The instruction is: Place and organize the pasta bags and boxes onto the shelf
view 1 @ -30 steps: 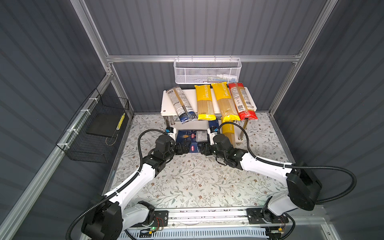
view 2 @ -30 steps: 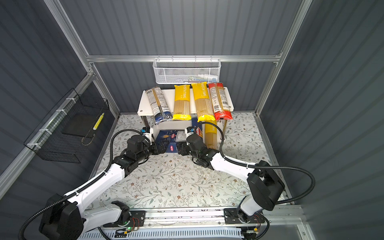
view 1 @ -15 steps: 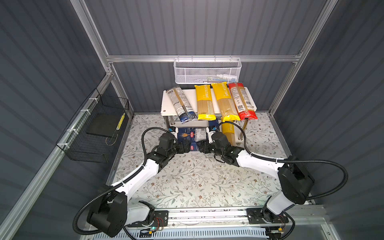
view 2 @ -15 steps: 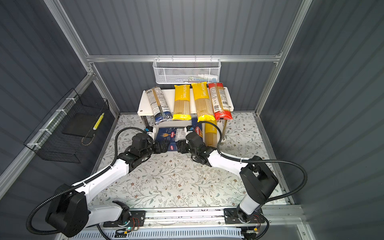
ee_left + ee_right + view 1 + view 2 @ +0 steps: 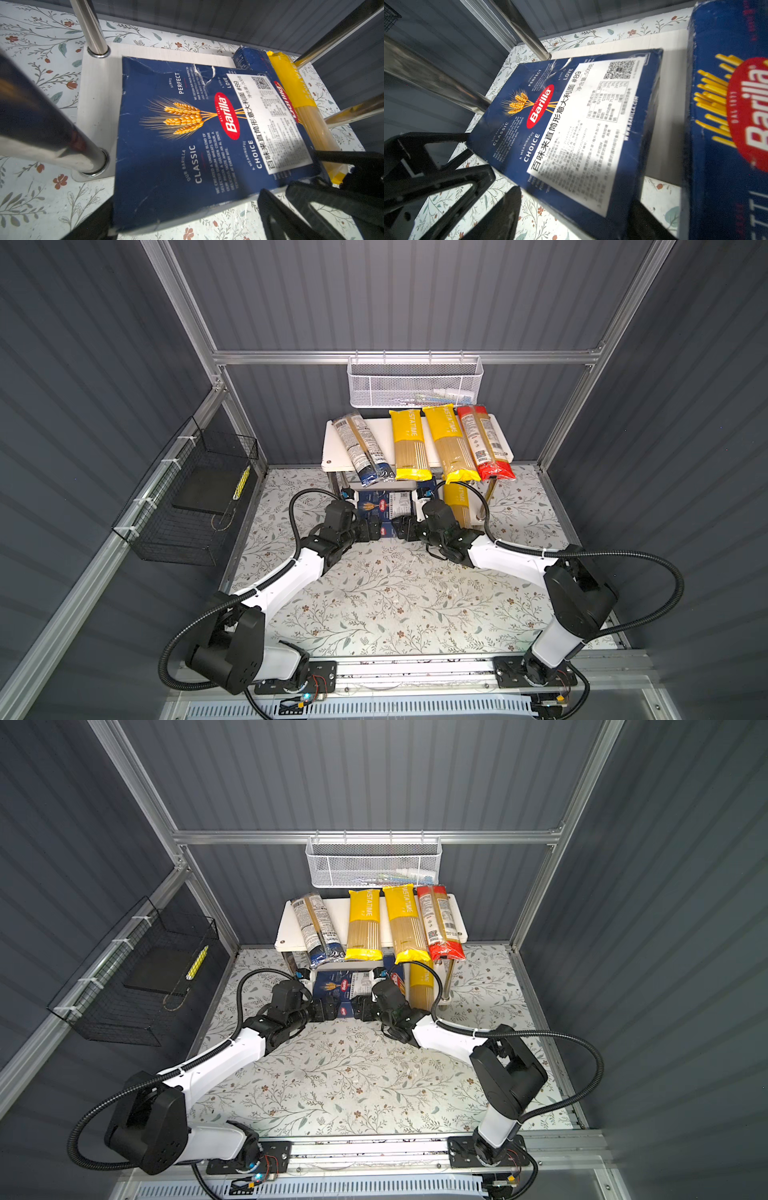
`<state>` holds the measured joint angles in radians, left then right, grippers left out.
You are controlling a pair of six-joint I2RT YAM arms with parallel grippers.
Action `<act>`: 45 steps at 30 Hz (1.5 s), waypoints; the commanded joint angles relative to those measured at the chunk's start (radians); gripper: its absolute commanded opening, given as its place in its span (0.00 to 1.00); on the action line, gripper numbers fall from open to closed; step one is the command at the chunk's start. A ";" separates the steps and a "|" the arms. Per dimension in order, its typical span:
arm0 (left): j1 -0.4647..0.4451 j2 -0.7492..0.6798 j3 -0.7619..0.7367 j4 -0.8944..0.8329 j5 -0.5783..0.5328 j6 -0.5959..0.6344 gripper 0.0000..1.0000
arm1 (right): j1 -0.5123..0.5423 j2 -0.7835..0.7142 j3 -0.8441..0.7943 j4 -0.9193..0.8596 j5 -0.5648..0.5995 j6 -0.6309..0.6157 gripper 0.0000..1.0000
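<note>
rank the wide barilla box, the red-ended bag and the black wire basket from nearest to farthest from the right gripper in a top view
1. wide Barilla box, right at the right gripper, low in the shelf.
2. red-ended bag, on the shelf's top board, right end of the row.
3. black wire basket, off on the left wall.

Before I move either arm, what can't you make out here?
Whether the left gripper or right gripper pinches the wide Barilla box: each gripper's body covers the contact in both top views; box and frame edge hide it in the wrist views.
Narrow Barilla box: cut off by the right wrist view's edge, mostly behind the wide box in the left wrist view.
White mesh basket: contents too small behind the mesh in both top views.
</note>
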<state>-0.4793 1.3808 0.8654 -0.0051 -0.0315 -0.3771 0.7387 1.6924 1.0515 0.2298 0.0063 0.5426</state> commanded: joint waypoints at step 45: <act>-0.030 -0.098 -0.072 -0.071 -0.157 0.014 1.00 | -0.023 -0.170 -0.157 0.056 -0.006 0.036 0.84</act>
<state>-0.5037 1.3251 0.8288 -0.0410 -0.1474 -0.3450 0.7116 1.5562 0.9295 0.2829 -0.0212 0.5694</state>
